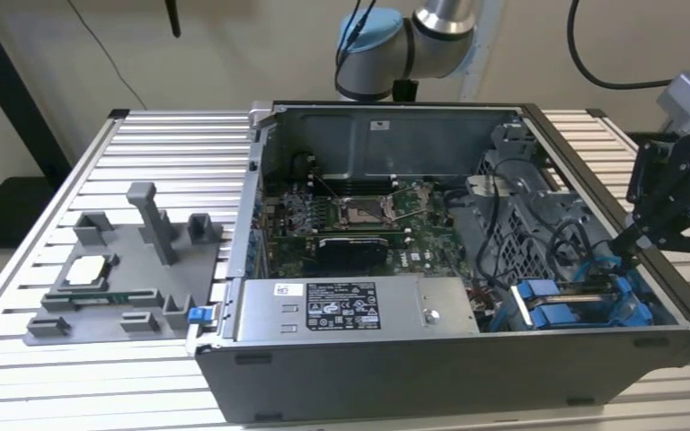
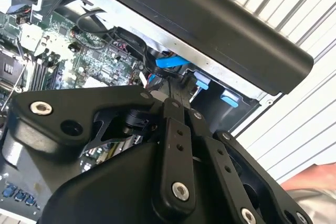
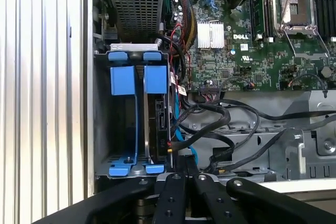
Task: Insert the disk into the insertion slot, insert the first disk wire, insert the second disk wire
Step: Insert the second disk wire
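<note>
The disk (image 3: 159, 123) stands in the insertion slot (image 3: 122, 80), a grey bay with blue clips at the case's front corner on the exterior view's right (image 1: 557, 314). Only the disk's dark connector edge shows, between the blue rails. My gripper (image 1: 620, 262) reaches down into the case right at that edge. In both wrist views its fingers (image 3: 184, 163) come together at the tip (image 2: 173, 88). They are shut on the black plug of a blue disk wire (image 2: 170, 61). The wire (image 3: 177, 129) runs along the disk's edge.
A silver power-supply box (image 1: 358, 307) lies beside the bay. The motherboard (image 1: 358, 215) fills the case floor. Thick black cables (image 3: 226, 121) loop close to the gripper. A grey fixture holding parts (image 1: 129, 278) sits on the slatted table at the exterior view's left.
</note>
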Robot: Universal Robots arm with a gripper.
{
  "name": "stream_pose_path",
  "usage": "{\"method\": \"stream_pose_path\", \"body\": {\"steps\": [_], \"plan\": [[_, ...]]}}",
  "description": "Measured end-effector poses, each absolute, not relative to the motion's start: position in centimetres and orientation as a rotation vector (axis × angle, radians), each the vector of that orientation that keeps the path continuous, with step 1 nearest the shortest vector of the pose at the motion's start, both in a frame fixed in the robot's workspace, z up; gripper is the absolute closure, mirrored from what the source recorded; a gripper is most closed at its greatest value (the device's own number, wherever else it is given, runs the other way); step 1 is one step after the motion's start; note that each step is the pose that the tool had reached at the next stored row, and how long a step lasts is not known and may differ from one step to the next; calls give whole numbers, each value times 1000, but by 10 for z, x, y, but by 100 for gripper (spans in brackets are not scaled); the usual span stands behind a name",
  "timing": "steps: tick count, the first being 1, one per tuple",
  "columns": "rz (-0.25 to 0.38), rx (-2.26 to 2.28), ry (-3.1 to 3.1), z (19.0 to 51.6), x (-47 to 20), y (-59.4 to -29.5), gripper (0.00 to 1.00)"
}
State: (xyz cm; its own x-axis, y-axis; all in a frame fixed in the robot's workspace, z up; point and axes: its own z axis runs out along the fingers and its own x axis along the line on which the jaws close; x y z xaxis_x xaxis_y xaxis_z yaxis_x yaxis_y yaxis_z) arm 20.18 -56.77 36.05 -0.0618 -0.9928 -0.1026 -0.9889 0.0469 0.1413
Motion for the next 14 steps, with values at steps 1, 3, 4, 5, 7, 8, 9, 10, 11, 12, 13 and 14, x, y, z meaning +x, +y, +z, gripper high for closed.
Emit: {"method": "stream_pose_path", "body": {"steps": [1, 3, 4, 5, 7, 8, 9, 10, 11, 12, 13, 14], "plan": [[-272, 2136, -2256, 360, 202, -568, 100], [-279, 2132, -2253, 362, 203, -568, 100], [-284, 2129, -2251, 363, 203, -568, 100], [-289, 2128, -2250, 365, 203, -569, 100], [-297, 2127, -2248, 366, 203, -570, 0], [-300, 2127, -2248, 366, 204, -571, 0], [-301, 2126, -2247, 366, 206, -572, 0], [-303, 2124, -2246, 366, 208, -572, 0], [-305, 2123, -2244, 365, 211, -572, 0], [-307, 2122, -2243, 365, 213, -573, 0], [-310, 2121, -2242, 365, 216, -573, 0], [-314, 2118, -2240, 364, 218, -573, 0]]}}
